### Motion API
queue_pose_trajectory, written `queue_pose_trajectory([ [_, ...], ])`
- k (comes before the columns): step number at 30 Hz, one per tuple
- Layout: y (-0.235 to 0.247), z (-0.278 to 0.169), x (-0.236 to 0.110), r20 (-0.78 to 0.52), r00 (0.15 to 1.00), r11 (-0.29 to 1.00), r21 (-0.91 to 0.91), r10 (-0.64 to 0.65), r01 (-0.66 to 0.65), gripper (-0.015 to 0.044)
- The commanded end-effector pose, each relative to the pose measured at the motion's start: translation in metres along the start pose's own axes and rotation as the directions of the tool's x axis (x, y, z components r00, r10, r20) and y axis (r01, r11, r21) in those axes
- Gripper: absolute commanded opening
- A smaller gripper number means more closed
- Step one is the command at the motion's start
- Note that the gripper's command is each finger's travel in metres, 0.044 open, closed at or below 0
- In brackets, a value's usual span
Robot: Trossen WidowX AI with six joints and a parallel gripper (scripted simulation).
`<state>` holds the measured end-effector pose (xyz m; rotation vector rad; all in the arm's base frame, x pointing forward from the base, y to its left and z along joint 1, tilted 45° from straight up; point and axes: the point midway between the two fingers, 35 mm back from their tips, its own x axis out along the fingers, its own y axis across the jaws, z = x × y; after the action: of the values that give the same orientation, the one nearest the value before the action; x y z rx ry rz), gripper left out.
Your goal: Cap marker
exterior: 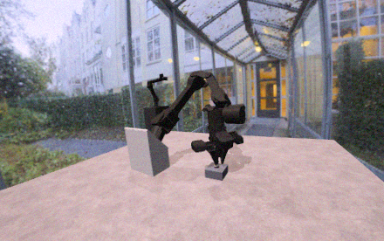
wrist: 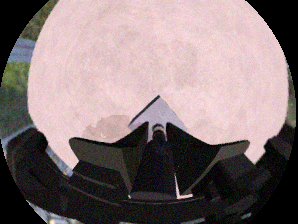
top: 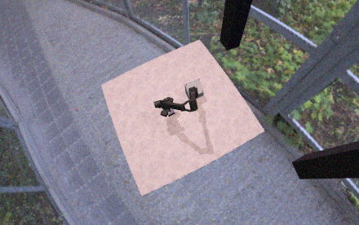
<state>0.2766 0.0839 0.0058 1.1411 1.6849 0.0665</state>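
Note:
The small grey holder block [exterior: 216,172] [top: 171,113] [wrist: 160,111] sits near the middle of the pink table [top: 163,163] [exterior: 284,196]. My gripper [exterior: 217,160] [top: 169,110] [wrist: 157,124] points straight down, right over the block, with its fingertips almost on the block's top. It is shut on the dark cap [wrist: 158,159], which shows as a dark upright shape between the fingers in the wrist view. The marker itself is hidden under the cap and the fingers. I cannot tell how far down the cap sits.
A light grey box [exterior: 146,153] [top: 195,86] stands to the left of the holder block at the arm's base. The arm reaches from there over to the block. Dark beams show beyond the table's far and right sides in the top view.

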Motion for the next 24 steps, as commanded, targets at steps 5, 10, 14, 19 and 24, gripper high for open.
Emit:
queue_pose_trajectory([
  [5, -0.0050, -0.0043, 0.0234, -0.034, 0.999, 1.000, 0.003, -0.018, 0.018, 0.0000],
  [10, -0.0046, -0.0041, 0.0244, -0.034, 0.999, 1.000, 0.003, -0.017, 0.018, 0.0000],
  [14, -0.0049, -0.0052, 0.0241, -0.034, 0.999, 1.000, 0.003, -0.017, 0.018, 0.0000],
  [19, -0.0049, -0.0052, 0.0241, -0.034, 0.999, 1.000, 0.003, -0.017, 0.018, 0.0000],
  [24, -0.0050, -0.0051, 0.0242, -0.034, 0.999, 1.000, 0.003, -0.017, 0.018, 0.0000],
])
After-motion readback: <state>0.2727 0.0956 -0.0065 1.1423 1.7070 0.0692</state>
